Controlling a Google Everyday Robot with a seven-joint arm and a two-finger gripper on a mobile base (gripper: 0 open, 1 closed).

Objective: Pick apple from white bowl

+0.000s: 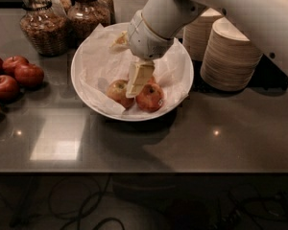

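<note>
The white bowl, lined with crinkled white paper, stands on the grey counter at centre. Three apples lie in its front half, one mostly hidden behind my gripper. The yellow-golden apple with red blush is on the left. A redder apple is on the right, touching or nearly touching it. My gripper hangs down from the white arm, right above the gap between the two front apples, its tip level with their tops. It hides part of both apples.
Several dark-red apples lie at the left edge of the counter. Two glass jars stand behind the bowl at back left. Stacks of beige disposable bowls stand right of the bowl. The counter's front edge runs below.
</note>
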